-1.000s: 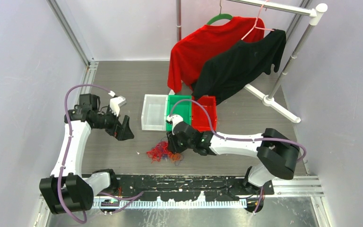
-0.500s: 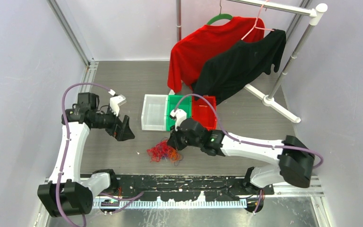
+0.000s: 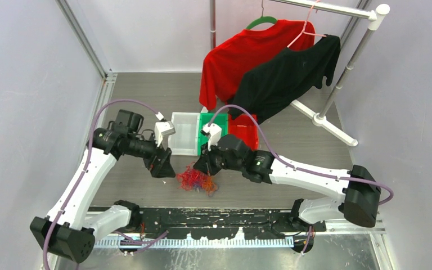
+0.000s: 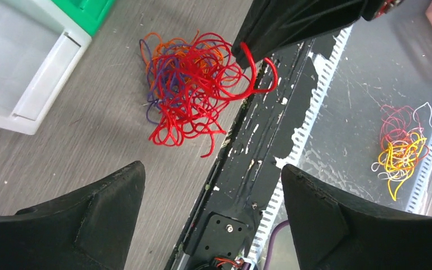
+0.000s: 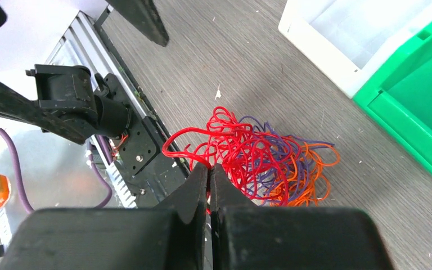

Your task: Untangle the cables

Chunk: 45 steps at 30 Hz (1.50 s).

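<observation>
By how things lie, the untangling has barely begun; the cables (image 3: 197, 179) are one knotted clump on the table (image 3: 146, 95), just in front of the white bin (image 3: 183, 151) on its side towards the arm bases; no strand lies apart from the rest, so nearly all the work is left. The step in hand looks like a first pull; the right hand (image 5: 209, 171) is pinched fully closed on a single red strand at the edge of the clump farthest from the white bin, and that strand arches up out of the heap as a loop. The left hand (image 4: 211, 169) gapes wide and holds nothing; it hovers just in front of the white bin's left corner, beside the clump and not touching it; I judge it is placed to pin or take the heap while the other draws. The clump is thin, stringy wire, mostly glossy red, with orange and purple threads showing on the side nearer the green bin; the loops cross many times; it looks light and springy, likely to lift whole if one strand alone is pulled.
</observation>
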Tool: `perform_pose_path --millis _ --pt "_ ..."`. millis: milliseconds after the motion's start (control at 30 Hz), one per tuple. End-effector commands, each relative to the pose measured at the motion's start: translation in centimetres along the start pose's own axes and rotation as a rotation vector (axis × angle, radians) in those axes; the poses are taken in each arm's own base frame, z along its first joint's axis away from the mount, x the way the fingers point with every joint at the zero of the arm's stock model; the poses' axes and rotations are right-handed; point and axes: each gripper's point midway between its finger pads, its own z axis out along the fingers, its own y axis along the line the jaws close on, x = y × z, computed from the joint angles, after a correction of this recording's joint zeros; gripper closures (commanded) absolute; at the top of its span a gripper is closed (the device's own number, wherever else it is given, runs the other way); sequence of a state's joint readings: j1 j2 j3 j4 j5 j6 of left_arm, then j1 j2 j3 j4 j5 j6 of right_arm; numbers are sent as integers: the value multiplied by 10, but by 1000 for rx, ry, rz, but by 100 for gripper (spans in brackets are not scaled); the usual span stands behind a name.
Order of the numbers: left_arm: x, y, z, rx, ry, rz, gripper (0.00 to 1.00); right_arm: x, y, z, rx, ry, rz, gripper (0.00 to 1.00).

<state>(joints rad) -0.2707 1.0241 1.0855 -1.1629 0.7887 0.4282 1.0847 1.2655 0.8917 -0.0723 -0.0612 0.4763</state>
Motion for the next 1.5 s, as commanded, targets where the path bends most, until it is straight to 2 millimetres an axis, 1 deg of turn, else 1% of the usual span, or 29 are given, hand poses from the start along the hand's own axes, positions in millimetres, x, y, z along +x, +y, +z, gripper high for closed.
perform_pose_path --millis 0,100,200,267,400,500,600,633,767,833,967,1000,1033,1067,1100,1167,1200,1233,1267,1300,1333,1467 --pt "-13 3 12 19 10 19 11 -27 30 0 -102 -50 11 99" --pt "-15 -5 21 71 32 63 12 -28 36 2 -133 -46 26 99" --pt "-20 -13 28 118 22 98 21 -29 45 7 -169 -29 39 99" --pt "-21 -17 31 144 13 127 24 -32 51 8 -195 -30 53 99" --pt "-20 -16 35 154 19 152 27 -36 60 11 -236 -32 74 99" --pt "-23 -15 37 154 10 155 34 -36 63 14 -255 -28 90 99" --pt "-20 -16 39 157 11 159 47 -38 66 16 -276 -39 109 99" --pt "-20 -15 39 154 11 163 53 -39 68 15 -287 -42 115 99" --pt "-19 -11 40 129 5 166 87 -38 68 16 -314 -40 155 99" --pt "-20 -5 39 86 5 162 99 -39 64 15 -314 -49 178 99" --pt "-25 11 32 -37 4 163 100 -43 47 10 -288 -90 233 99" --pt "-27 13 30 -61 -1 154 100 -44 41 9 -269 -107 251 97" --pt "-31 15 28 -85 -10 147 100 -45 33 9 -237 -125 265 90" --pt "-35 17 25 -110 -18 134 100 -44 22 10 -183 -139 278 80" --pt "-39 17 22 -124 -29 123 100 -47 11 11 -122 -169 281 70" --pt "-48 16 17 -142 -51 98 100 -53 1 9 -64 -208 287 42" --pt "-51 15 15 -147 -60 85 100 -57 -6 8 -25 -237 285 31" --pt "-53 14 14 -147 -65 69 100 -61 -8 6 -1 -259 274 28" --pt "-55 12 12 -147 -68 56 100 -65 -9 3 21 -281 260 22" --pt "-57 11 11 -151 -72 39 100 -68 -8 1 41 -302 241 19" --pt "-57 11 10 -158 -74 19 100 -70 -3 -2 50 -316 217 18" --pt "-59 15 8 -201 -84 -61 100 -72 5 -10 68 -357 169 16"
